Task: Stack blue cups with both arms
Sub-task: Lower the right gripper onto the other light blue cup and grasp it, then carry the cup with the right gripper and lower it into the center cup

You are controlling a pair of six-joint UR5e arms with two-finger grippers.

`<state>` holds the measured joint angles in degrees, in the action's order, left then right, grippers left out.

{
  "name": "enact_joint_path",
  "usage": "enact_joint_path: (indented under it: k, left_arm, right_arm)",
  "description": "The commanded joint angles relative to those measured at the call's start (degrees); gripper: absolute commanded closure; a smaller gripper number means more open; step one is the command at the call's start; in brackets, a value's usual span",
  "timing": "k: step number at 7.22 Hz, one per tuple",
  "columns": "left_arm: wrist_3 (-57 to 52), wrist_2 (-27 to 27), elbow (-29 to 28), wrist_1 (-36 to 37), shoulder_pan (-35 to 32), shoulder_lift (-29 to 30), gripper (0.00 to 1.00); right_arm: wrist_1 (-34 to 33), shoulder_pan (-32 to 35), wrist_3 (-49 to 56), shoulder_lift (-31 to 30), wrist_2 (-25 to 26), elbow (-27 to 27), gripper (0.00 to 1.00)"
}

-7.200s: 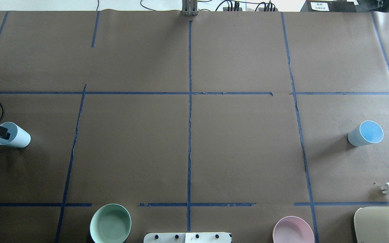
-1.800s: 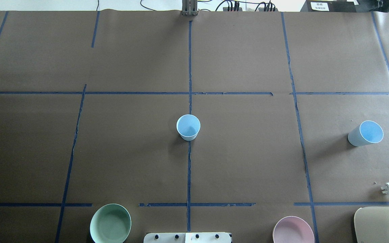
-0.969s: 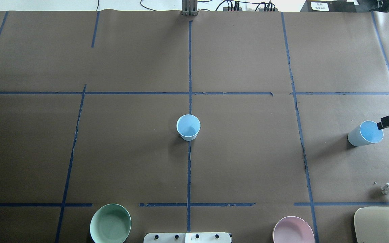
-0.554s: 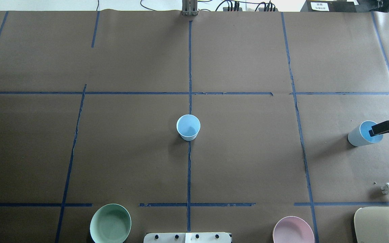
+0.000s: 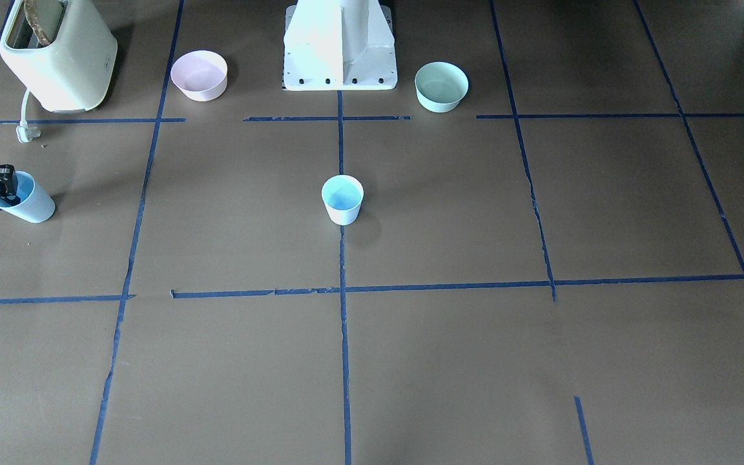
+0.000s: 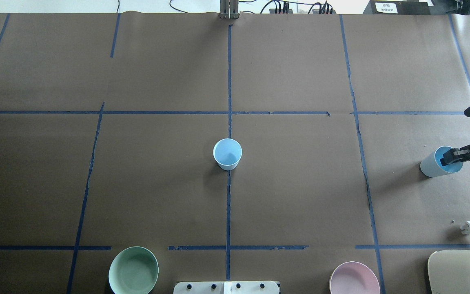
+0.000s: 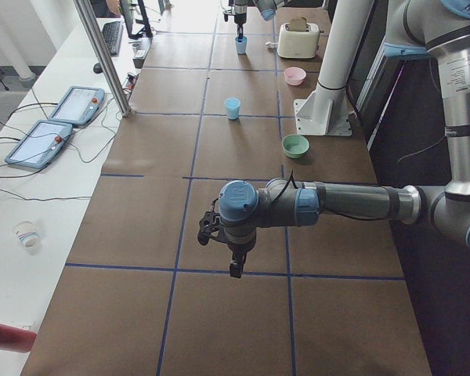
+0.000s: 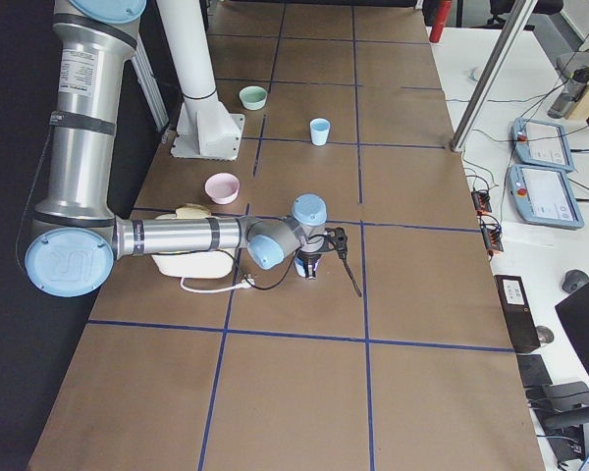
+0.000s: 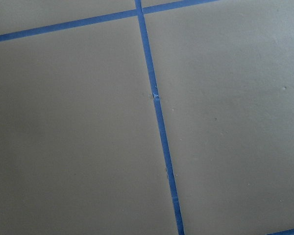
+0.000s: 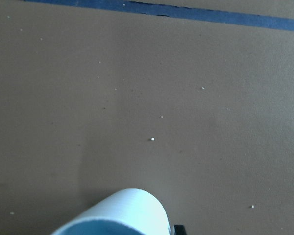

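One blue cup (image 6: 227, 154) stands upright at the table's centre on the middle tape line, also in the front view (image 5: 342, 199). The other blue cup (image 6: 431, 166) stands at the far right, also in the front view (image 5: 31, 206) and at the right wrist view's bottom edge (image 10: 122, 213). My right gripper (image 6: 449, 157) is at that cup's mouth, one finger inside the rim, and is closing on the wall (image 5: 4, 184). My left gripper (image 7: 233, 266) shows only in the exterior left view, pointing down over bare table; I cannot tell whether it is open or shut.
A mint-green bowl (image 6: 133, 270) and a pink bowl (image 6: 354, 278) sit near the robot's white pedestal base (image 5: 340, 45). A cream toaster (image 6: 461, 271) with a white plug (image 6: 469, 228) sits near the right cup. Blue tape lines cross the brown table cover.
The cup that my left gripper held at the far left now stands at the centre and the left arm has gone out of view. My right gripper came in from the right to the other cup's rim.
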<state>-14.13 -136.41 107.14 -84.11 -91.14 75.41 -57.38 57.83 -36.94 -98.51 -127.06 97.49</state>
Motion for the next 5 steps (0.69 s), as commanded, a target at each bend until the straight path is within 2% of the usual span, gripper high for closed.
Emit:
enact_joint_path:
  k: [1, 2, 3, 5]
  left_arm:
    - [0.07, 0.09, 0.00, 0.00, 0.00, 0.00, 0.00]
    - [0.07, 0.09, 0.00, 0.00, 0.00, 0.00, 0.00]
    - [0.07, 0.09, 0.00, 0.00, 0.00, 0.00, 0.00]
    - [0.16, 0.09, 0.00, 0.00, 0.00, 0.00, 0.00]
  right_arm:
    - [-1.15, -0.44, -5.04, 1.73, -0.99, 2.86, 1.00]
    - [-2.90, -2.79, -11.60, 5.39, -1.17, 4.62, 1.00]
    - [-6.75, -6.73, -19.76, 12.48, -0.22, 5.24, 1.00]
    - [-22.34, -13.06, -29.73, 29.07, 5.38, 5.51, 1.00]
